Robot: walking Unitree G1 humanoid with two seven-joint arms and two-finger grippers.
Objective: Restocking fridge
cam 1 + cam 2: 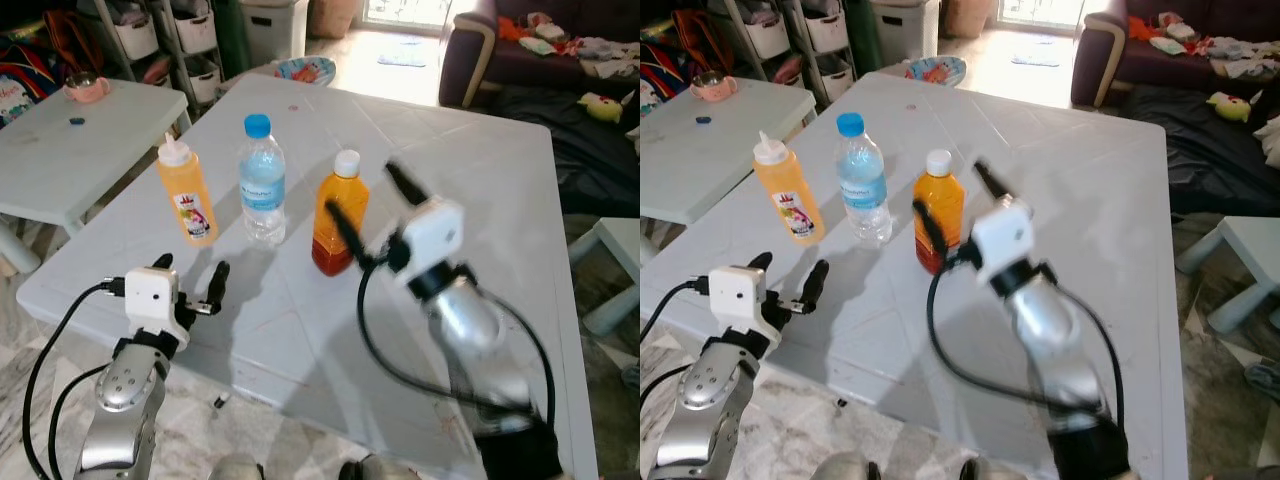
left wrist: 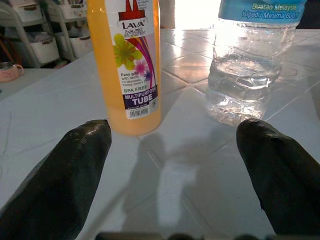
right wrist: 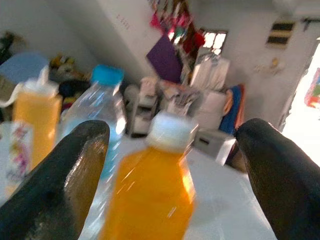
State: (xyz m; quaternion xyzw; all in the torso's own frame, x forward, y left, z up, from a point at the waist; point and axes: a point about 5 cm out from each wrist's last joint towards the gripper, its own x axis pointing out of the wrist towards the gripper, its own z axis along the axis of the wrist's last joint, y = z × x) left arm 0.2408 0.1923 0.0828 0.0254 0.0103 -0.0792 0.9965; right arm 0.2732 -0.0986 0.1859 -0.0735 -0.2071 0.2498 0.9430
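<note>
On the white tiled table (image 1: 480, 190), the white-capped orange juice bottle (image 1: 338, 212) stands upright, with the blurred right gripper (image 1: 368, 208) open just short of it, apparently not touching. Beside it stand a blue-capped clear water bottle (image 1: 262, 182) and a yellow squeeze tube (image 1: 186, 193); the left gripper (image 1: 190, 282) gapes nearby.

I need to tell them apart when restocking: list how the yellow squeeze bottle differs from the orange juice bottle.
The yellow squeeze bottle has a pointed white nozzle; the orange juice bottle has a flat white screw cap. The squeeze bottle carries a flowered label; no label shows on the juice bottle. The squeeze bottle stands ahead of the open left gripper, while the juice bottle stands just ahead of the open right gripper's fingers. Both stand upright on the white table.
</note>
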